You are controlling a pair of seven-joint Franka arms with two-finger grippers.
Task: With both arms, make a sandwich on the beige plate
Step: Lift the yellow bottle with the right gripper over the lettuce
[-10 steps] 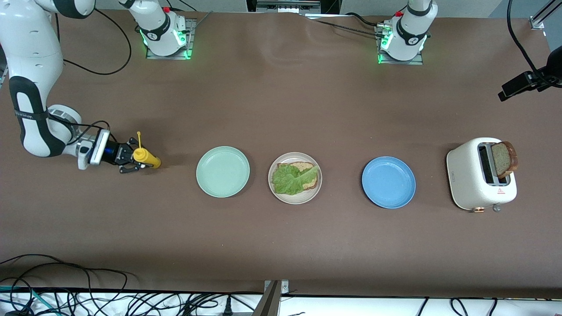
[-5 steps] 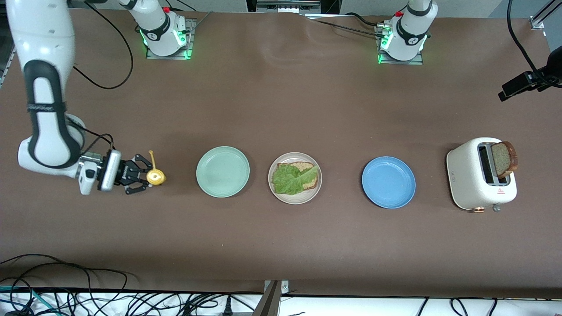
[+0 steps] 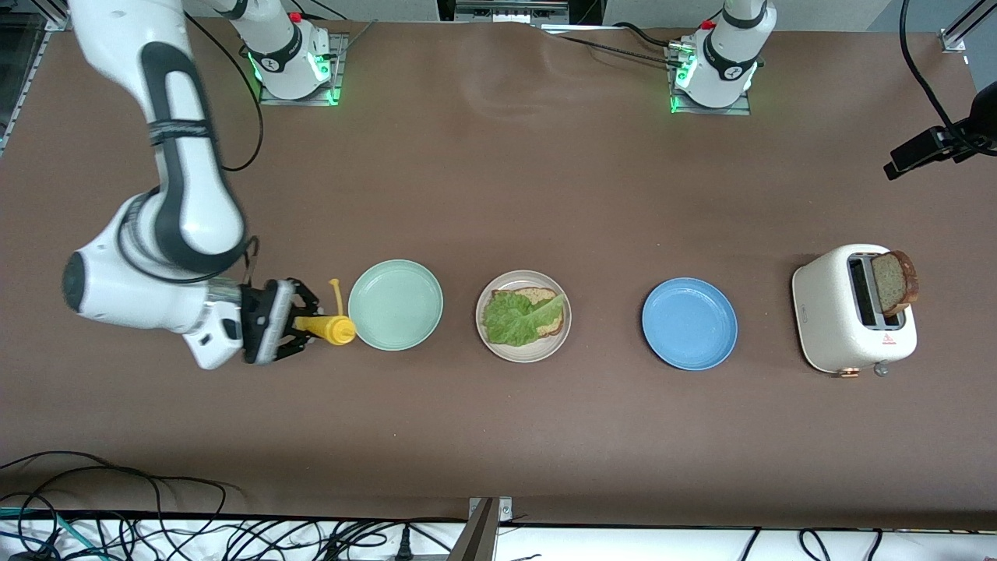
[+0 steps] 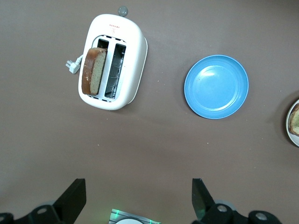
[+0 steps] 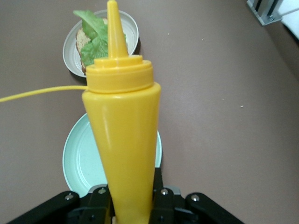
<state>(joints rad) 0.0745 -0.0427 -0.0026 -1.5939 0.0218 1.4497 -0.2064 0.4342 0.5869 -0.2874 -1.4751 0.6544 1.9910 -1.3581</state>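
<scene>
The beige plate (image 3: 523, 354) holds one bread slice (image 3: 547, 299) with a green lettuce leaf (image 3: 508, 321) on top. My right gripper (image 3: 300, 327) is shut on a yellow squeeze bottle (image 3: 333, 330), held up beside the mint-green plate (image 3: 395, 304). The bottle (image 5: 124, 140) points its nozzle toward the beige plate (image 5: 133, 23) and the lettuce (image 5: 96, 42), with the right gripper (image 5: 131, 205) round its lower body. A second bread slice (image 3: 894, 282) stands in the white toaster (image 3: 833, 319). My left gripper (image 4: 138, 191) hangs open and empty, high above the table, looking down on the toaster (image 4: 131, 51) with its bread (image 4: 93, 70).
A blue plate (image 3: 689, 323) lies between the beige plate and the toaster, also seen as the blue plate (image 4: 216, 87) from the left wrist. The mint-green plate (image 5: 79, 163) lies beside the bottle. My black left gripper hangs at the left arm's end.
My right arm has swung the yellow bottle along the table toward the mint-green plate, and turned its nozzle toward the plates. Plates, toaster and bread have not moved.
</scene>
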